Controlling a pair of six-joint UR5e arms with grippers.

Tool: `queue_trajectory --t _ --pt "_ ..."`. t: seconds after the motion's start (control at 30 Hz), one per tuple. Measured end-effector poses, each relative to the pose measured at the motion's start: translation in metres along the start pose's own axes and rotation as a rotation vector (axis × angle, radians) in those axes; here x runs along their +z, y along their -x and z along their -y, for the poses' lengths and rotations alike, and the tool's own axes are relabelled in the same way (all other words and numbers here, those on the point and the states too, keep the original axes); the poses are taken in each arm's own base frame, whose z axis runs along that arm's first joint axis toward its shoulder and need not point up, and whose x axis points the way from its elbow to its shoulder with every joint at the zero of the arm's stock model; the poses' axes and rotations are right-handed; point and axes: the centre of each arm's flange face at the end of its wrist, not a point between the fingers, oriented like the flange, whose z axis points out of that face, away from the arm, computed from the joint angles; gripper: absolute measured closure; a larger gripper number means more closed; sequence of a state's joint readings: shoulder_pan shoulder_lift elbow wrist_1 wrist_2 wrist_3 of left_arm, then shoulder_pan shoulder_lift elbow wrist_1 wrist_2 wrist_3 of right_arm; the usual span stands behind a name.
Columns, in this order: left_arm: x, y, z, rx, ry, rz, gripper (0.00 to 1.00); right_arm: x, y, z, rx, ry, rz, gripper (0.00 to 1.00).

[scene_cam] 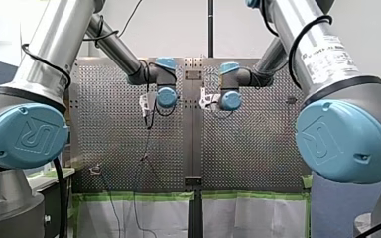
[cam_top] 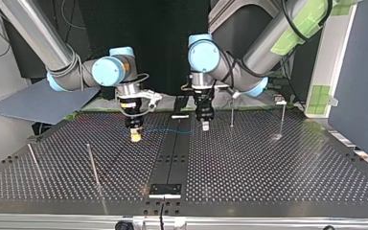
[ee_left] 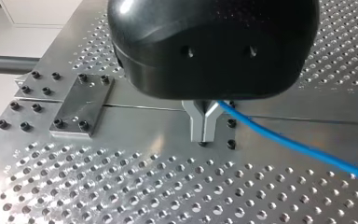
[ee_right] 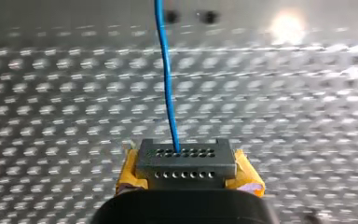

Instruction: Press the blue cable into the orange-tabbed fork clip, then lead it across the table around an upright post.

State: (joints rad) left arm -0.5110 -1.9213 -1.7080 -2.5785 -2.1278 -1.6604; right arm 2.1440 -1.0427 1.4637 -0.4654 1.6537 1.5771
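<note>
The blue cable (cam_top: pixel 175 130) runs just above the table between my two grippers. My left gripper (ee_left: pixel 204 137), black with metal fingers, is shut on the blue cable (ee_left: pixel 298 147), which leads away beside it over the perforated plate. In the top view my left gripper (cam_top: pixel 205 126) hangs right of the centre strip. My right gripper (ee_right: pixel 186 158), with yellow pads, is shut on a dark block with holes, from which the blue cable (ee_right: pixel 165 70) stretches straight ahead. My right gripper (cam_top: pixel 135 136) hangs left of the strip. A small clip (cam_top: pixel 279 99) stands at the top view's far right; I cannot tell its tab colour.
Thin upright posts stand on the table: one (cam_top: pixel 232 111) just right of my left gripper, one (cam_top: pixel 282 120) further right, and two (cam_top: pixel 93 165) (cam_top: pixel 33 160) at the top view's near left. A dark centre strip (cam_top: pixel 172 153) with a bolted plate (cam_top: pixel 165 189) divides the table.
</note>
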Motion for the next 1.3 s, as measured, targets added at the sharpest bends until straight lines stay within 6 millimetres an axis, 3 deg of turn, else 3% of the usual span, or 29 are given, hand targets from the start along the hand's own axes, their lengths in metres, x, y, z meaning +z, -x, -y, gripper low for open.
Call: queue_trajectory --t 0.53,0.83,1.3 --pt "0.021 0.043 0.019 -0.012 -0.006 0.022 1.00 -0.019 -0.104 -0.002 0.014 -0.004 -0.110 1.00" --pt "0.023 0.059 0.031 -0.014 -0.018 0.029 1.00 -0.024 -0.130 -0.011 0.018 0.013 -0.118 1.00" --pt "0.021 0.110 0.068 -0.004 -0.066 0.047 1.00 -0.026 -0.158 -0.033 0.023 0.056 -0.129 1.00"
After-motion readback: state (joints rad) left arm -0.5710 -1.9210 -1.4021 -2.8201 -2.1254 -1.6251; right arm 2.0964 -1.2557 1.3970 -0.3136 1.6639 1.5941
